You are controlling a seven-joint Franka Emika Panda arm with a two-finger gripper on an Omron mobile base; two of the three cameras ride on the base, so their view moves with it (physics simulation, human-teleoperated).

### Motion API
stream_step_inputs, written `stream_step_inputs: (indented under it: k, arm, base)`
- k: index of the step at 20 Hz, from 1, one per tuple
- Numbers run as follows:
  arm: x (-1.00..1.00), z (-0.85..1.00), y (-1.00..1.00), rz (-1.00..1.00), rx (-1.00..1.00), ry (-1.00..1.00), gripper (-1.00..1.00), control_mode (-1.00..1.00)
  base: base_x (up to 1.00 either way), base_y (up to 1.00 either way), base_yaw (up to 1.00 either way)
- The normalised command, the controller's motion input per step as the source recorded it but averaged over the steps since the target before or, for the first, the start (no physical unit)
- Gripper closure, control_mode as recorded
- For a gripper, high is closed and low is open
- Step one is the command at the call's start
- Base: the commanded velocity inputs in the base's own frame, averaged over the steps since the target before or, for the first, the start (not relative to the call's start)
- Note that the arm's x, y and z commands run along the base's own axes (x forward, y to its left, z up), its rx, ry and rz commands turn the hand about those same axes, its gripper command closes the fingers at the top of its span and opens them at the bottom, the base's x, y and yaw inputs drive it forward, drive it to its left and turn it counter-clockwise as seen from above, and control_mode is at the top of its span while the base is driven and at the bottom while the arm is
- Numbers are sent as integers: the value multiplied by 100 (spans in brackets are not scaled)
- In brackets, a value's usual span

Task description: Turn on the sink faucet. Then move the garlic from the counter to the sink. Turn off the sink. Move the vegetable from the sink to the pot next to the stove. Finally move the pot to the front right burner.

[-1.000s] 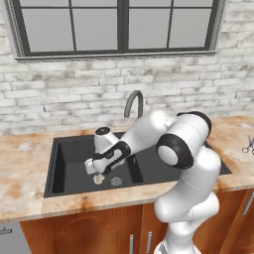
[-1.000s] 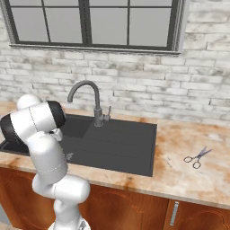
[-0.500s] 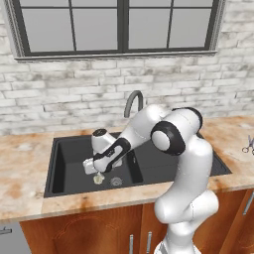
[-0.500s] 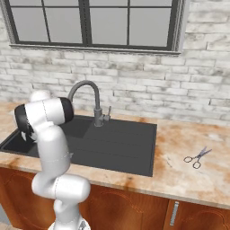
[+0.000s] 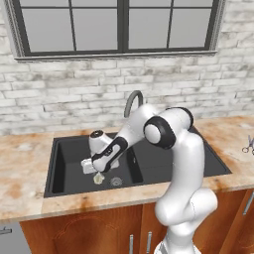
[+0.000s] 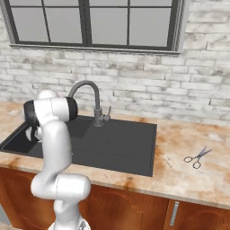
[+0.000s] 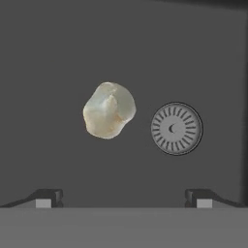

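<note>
The garlic [image 7: 109,110], an off-white bulb, lies on the floor of the black sink [image 5: 69,158] just left of the round drain [image 7: 176,128]. In the left base view the garlic [image 5: 98,178] sits directly under my gripper [image 5: 94,171], which hangs low inside the basin. The gripper [image 7: 123,196] is open, its fingertips set wide apart with nothing between them and clear of the bulb. The dark sink faucet [image 6: 85,85] arches over the basin, its thin lever [image 6: 108,112] beside the base; I see no water running. The pot and the stove are out of view.
Scissors [image 6: 196,157] lie on the mottled beige counter [image 6: 188,179] to the right of the sink's drainboard [image 6: 121,143]. A brick wall and window stand behind. My arm's elbow reaches across the basin in front of the faucet [image 5: 133,99].
The arm's upper links have swung round while the hand has sunk slightly toward the garlic. The jaws have stayed open and the garlic has not moved.
</note>
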Motion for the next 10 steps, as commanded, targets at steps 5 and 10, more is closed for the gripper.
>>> stream_step_inputs:
  k: [5, 10]
  arm:
    - [24, -27, 7, -6, 0, 0, -100, -100]
    - [28, -28, 8, -6, 0, 0, -100, -100]
  base:
    - [0, 0, 0]
    - [0, 0, 0]
